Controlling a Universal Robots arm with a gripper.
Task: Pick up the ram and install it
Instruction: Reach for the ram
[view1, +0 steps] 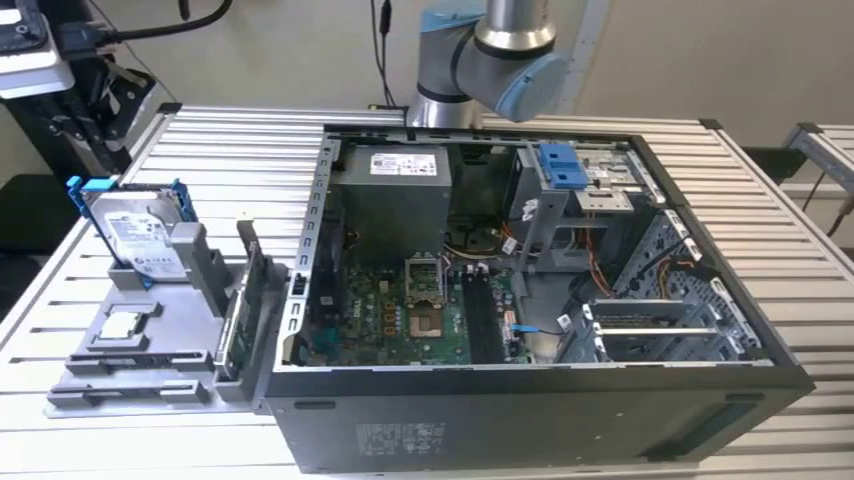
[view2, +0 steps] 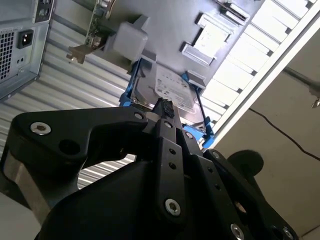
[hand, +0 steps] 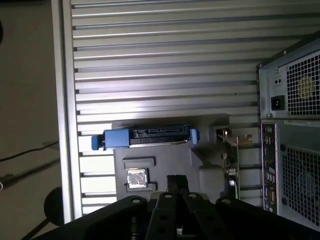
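In the exterior view the ram looks like a thin dark green stick standing on edge in the grey holder, at that view's left of the open computer case. The black memory slots lie on the green motherboard inside the case. In both wrist views my gripper hangs high above the holder, over the part near the silver hard drive in its blue frame. Its black fingers are pressed together with nothing between them.
A larger upright green card with a metal bracket stands in the holder, on the side next to the case. A small square chip rests on the holder. The arm's base rises behind the case. All sits on a slatted metal table.
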